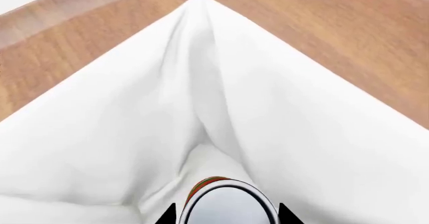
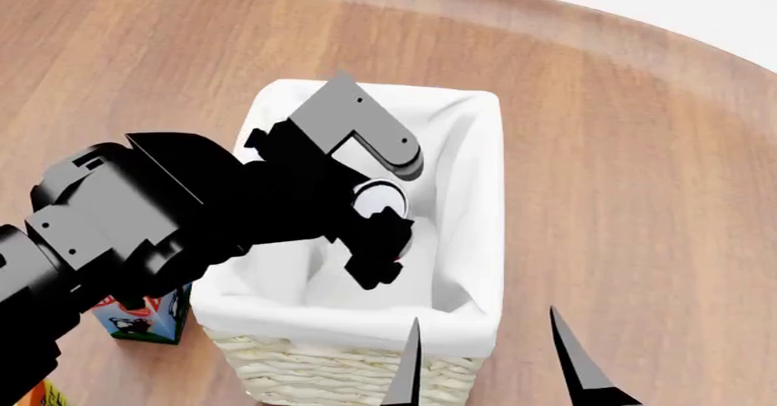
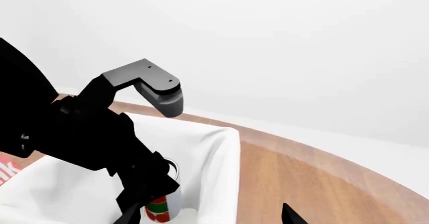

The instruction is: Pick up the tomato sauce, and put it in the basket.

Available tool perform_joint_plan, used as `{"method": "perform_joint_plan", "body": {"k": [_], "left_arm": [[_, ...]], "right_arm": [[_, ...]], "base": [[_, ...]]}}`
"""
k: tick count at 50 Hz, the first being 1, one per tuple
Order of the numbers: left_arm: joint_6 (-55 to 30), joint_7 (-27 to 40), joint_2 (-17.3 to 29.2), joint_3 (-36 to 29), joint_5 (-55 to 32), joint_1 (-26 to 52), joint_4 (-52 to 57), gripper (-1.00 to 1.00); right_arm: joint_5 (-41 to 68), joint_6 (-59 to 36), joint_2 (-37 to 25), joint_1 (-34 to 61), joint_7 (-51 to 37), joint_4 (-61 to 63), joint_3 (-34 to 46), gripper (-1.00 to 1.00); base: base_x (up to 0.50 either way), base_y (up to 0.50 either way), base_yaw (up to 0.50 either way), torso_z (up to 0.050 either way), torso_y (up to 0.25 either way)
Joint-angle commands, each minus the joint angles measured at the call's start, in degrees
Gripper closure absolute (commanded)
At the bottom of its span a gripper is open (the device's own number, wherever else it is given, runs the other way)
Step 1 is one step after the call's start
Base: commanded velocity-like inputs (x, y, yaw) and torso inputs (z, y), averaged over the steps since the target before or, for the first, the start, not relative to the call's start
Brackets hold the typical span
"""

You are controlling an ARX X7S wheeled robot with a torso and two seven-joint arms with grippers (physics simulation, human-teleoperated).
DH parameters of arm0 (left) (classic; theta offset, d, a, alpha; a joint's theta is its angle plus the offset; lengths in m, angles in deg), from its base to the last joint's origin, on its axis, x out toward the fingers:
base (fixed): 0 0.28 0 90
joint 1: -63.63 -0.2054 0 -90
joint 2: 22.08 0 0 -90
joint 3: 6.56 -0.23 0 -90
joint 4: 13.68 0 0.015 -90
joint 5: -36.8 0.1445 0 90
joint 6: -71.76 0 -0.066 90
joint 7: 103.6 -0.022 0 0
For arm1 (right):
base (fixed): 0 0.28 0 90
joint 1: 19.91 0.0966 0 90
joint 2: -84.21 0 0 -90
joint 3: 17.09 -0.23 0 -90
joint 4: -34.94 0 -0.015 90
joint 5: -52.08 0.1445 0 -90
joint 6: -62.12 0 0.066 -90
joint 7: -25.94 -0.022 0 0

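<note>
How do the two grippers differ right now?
The left gripper hangs over the cream-white wicker basket, shut on the small red, green and white banded tin can. The right gripper holds nothing, is open, and sits beside the basket. Both are black.

A round wooden table (image 2: pixel 631 151) (warm-toned) against plain white surroundings.
</note>
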Motion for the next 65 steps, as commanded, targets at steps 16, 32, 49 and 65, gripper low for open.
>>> {"method": "perform_joint_plan", "body": {"k": [16,32,49,65], "left_arm": [[0.3,1.6,0.0,0.4,-1.8,-0.2,0.0,-1.00],[2.0,1.3,0.0,0.6,-1.9,-1.4,-1.8,-1.00],[11.9,3.9,3.0,3.2,-6.3,-0.2,0.9,-1.00],[25.3,27.1,23.9,8.4,-2.1,-5.1,38.9,-1.00]], "right_arm": [[0.1,0.6,-0.3,0.0,-0.2,-0.5,0.3,-1.00],[0.4,0.3,-0.5,0.1,-0.5,-0.1,0.2,-1.00],[0.7,-0.7,-0.9,-0.1,-1.3,1.2,-0.1,-1.00],[0.9,-1.8,-1.4,0.1,-2.0,2.7,-0.4,-1.00]], "base": [[0.00,0.00,0.00,0.000,0.000],[0.00,0.00,0.00,0.000,0.000],[0.00,0.00,0.00,0.000,0.000],[0.00,0.00,0.00,0.000,0.000]]}}
